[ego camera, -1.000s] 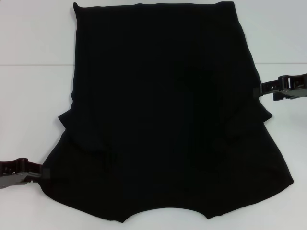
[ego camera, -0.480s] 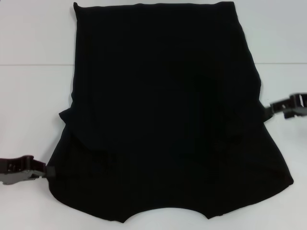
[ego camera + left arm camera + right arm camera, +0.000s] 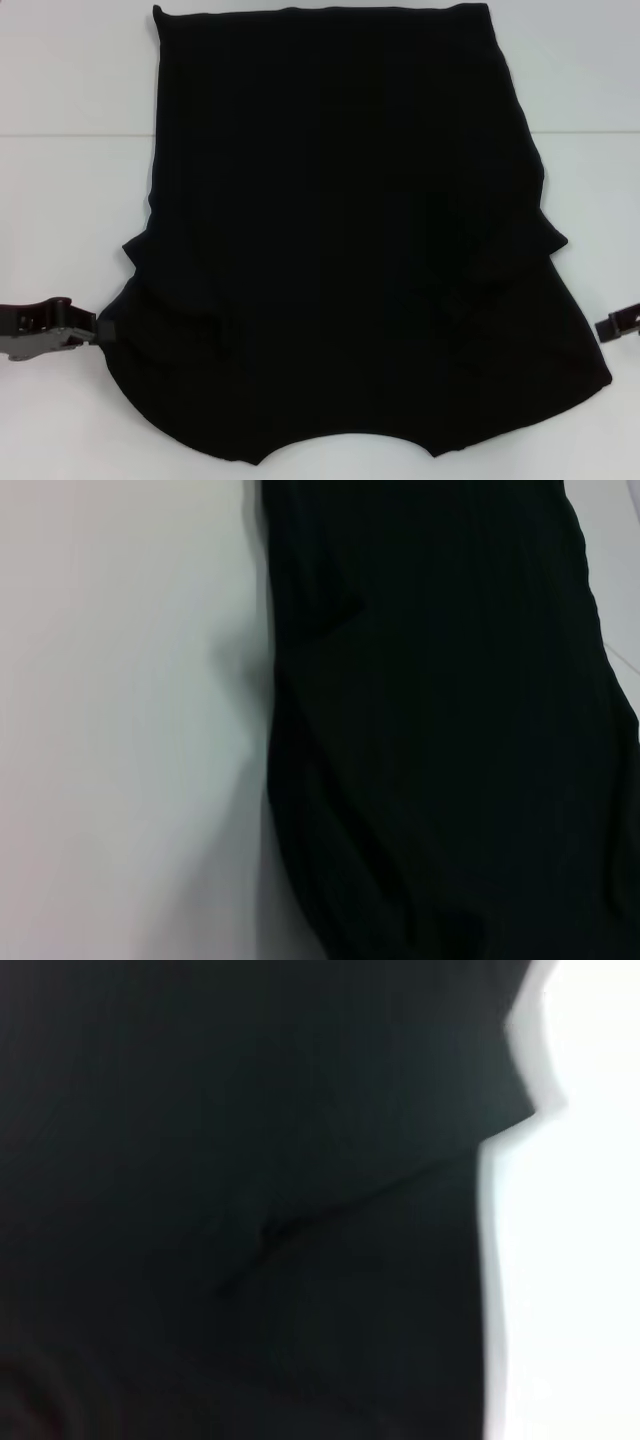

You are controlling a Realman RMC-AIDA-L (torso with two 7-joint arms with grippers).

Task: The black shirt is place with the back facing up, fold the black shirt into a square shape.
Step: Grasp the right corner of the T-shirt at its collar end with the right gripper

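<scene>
Black soft cotton shirt [image 3: 340, 230] is lying flat on the white table [image 3: 70, 200], long axis running away from the robot. Left gripper [image 3: 97, 332] is touching its near-left edge, the nearer arm; right gripper [image 3: 605, 327] is sitting just off the near-right edge. Finger state of both: cannot tell.

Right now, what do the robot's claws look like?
Both are dark and slim. The left claw is blackish with greyer metal-looking parts and a bumpy outline, poking in beside the black shirt. Only a small dark tip of the right claw shows at the picture's edge.
</scene>
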